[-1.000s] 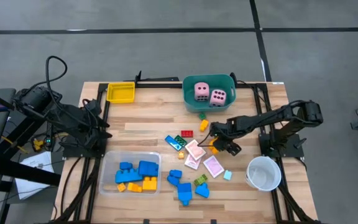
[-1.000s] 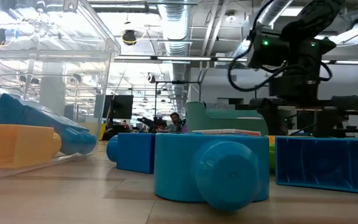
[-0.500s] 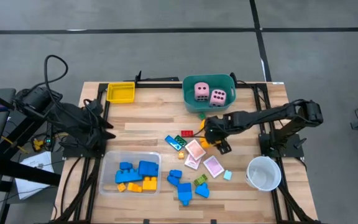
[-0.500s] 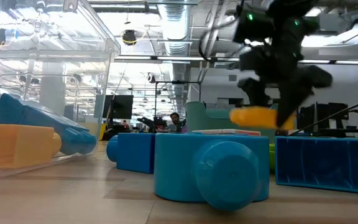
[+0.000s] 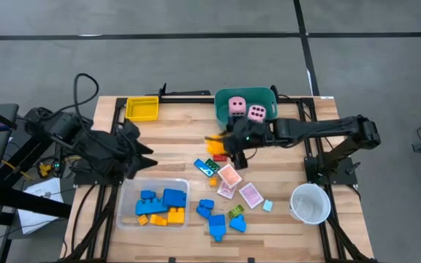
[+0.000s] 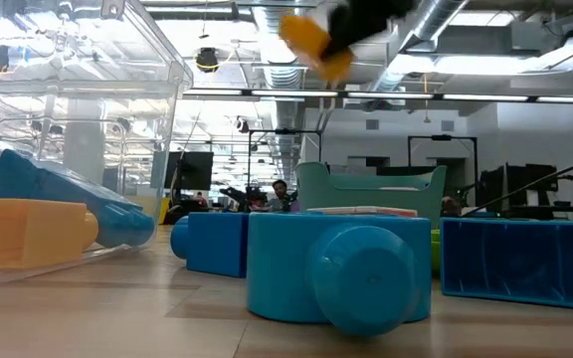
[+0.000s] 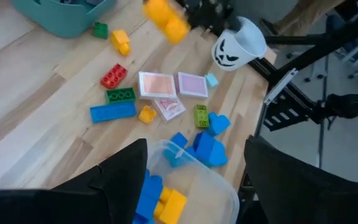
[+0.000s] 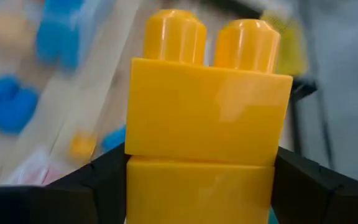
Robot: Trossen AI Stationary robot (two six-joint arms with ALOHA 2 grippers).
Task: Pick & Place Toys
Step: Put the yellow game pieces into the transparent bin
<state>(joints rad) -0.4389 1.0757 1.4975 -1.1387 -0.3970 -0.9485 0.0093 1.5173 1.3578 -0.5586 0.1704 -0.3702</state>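
1. Change since one second ago: my right arm has swung from the counter's right side toward its middle and has lifted the yellow block off the counter; my left arm has also reached further inward over the counter's left side.
2. Right fingers: they pinch the yellow block between them. In the right wrist view the block fills the gap, with one dark finger pressed against each of its side faces and its two studs pointing away from the wrist.
3. Block position: it hangs in the air, clear of the counter, just in front of the teal tub and above the loose toys at mid-counter. In the low view it shows high up, well above the blue blocks in the foreground.
4. Left fingers: they are spread apart and hold nothing. They hover over the counter's left part, beside the clear tray.
5. Remaining toys:
   - Two pink dice lie in the teal tub.
   - Pink-white cards, a red block, a green block and several blue blocks lie loose at mid-counter.
   - More blue and yellow-orange blocks lie in the clear tray.
6. Markings: the white cup carries a black jack-o'-lantern face. I can read no writing or brand anywhere.
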